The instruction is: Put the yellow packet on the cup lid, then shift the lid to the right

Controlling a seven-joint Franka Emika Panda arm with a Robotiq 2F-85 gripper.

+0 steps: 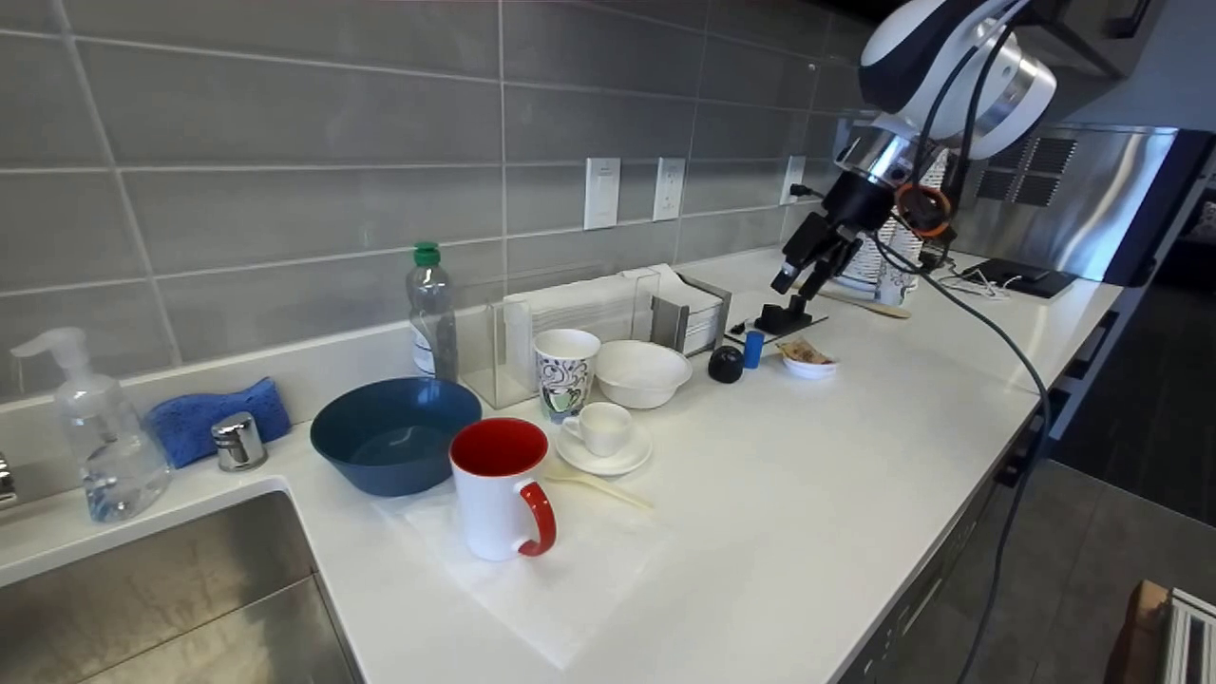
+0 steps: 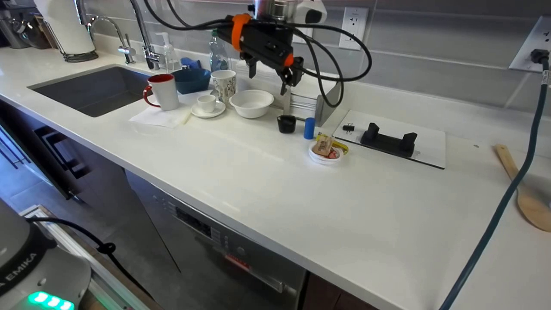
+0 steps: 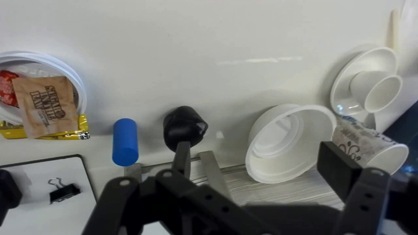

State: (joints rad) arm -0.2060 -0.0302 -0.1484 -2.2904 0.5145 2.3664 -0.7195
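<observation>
The cup lid [image 2: 324,161] is a white round disc on the counter; it also shows in an exterior view [image 1: 810,370] and at the left of the wrist view [image 3: 49,58]. A brown sugar packet [image 3: 49,104] and a red packet [image 3: 8,88] lie in it. The yellow packet [image 3: 83,122] lies across the lid's wall-side rim, partly under the brown packet; it also shows in an exterior view [image 2: 342,146]. My gripper [image 3: 258,160] is open and empty, raised above the white bowl and napkin holder, away from the lid. It shows in both exterior views [image 2: 267,81] [image 1: 796,288].
A blue cylinder [image 2: 309,128] and a black object [image 2: 286,124] stand beside the lid. The white bowl [image 2: 251,103], a patterned cup [image 2: 224,84] and a small cup on a saucer [image 2: 207,103] stand further along. A white board with a black holder [image 2: 387,144] lies behind.
</observation>
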